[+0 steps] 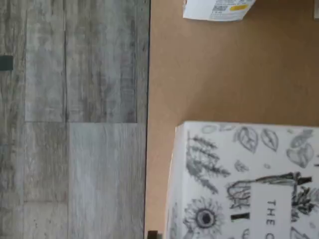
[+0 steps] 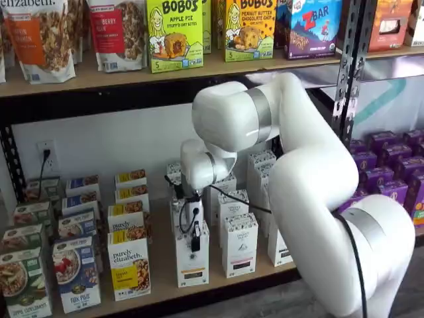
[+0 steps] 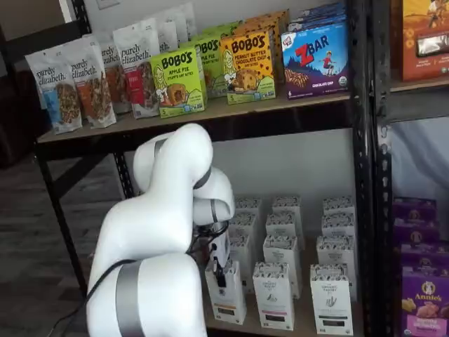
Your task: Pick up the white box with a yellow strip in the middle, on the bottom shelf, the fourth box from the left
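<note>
Lower centre in both shelf views, the white box (image 2: 193,260) stands at the front edge of the bottom shelf (image 2: 218,281). The gripper (image 2: 195,241) reaches down onto its top; whether the fingers grip it cannot be told.

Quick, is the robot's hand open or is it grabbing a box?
Hand: down on top of the front white box; open or closed cannot be told.
</note>
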